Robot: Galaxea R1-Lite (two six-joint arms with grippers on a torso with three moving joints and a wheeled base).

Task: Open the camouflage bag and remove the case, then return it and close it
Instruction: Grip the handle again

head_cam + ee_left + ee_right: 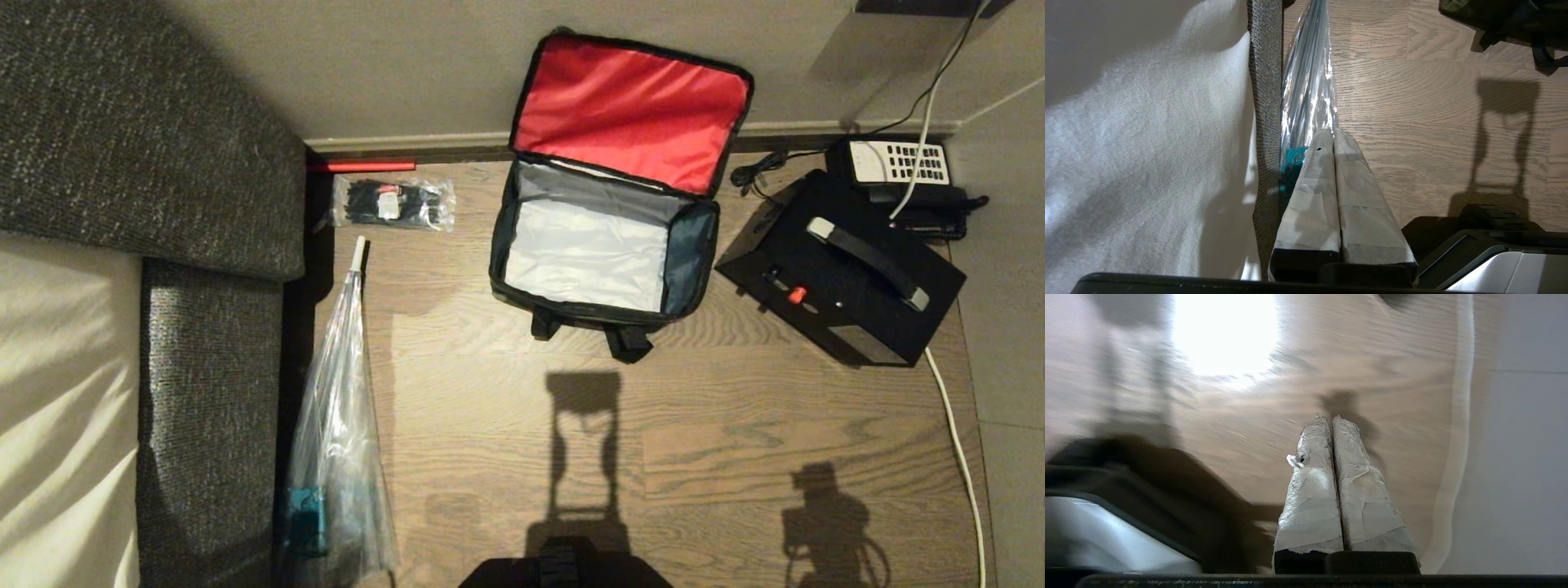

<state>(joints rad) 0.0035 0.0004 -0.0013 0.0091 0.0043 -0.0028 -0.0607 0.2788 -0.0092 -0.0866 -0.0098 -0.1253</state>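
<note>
One bag [608, 237] lies open on the wooden floor [506, 425], against the wall. Its single lid [629, 110] is thrown back and leans on the wall, red lining up. The pale grey inside holds nothing I can see. Two black straps [624, 339] stick out from its near edge.

One case [841, 278] sits on the floor just to the right of the bag, close beside it but apart, turned at an angle. It shows one red knob [797, 295] and one handle [869, 263] on its upper face.

Beyond the case I count one phone [894, 167] with a white keypad, touching or just behind the case's far corner. One white cable [959, 457] runs along the floor by the right edge.

To the left of the bag is one clear packet of black ties [394, 202], and nearer me one long clear umbrella [339, 433] lying along the sofa [147, 139].

I have two grippers, neither in the head view. My left gripper [1334, 132] is pressed shut with nothing in it, over the floor beside the umbrella and sofa. My right gripper [1332, 419] is also pressed shut and empty, over bare floor near the cable.
</note>
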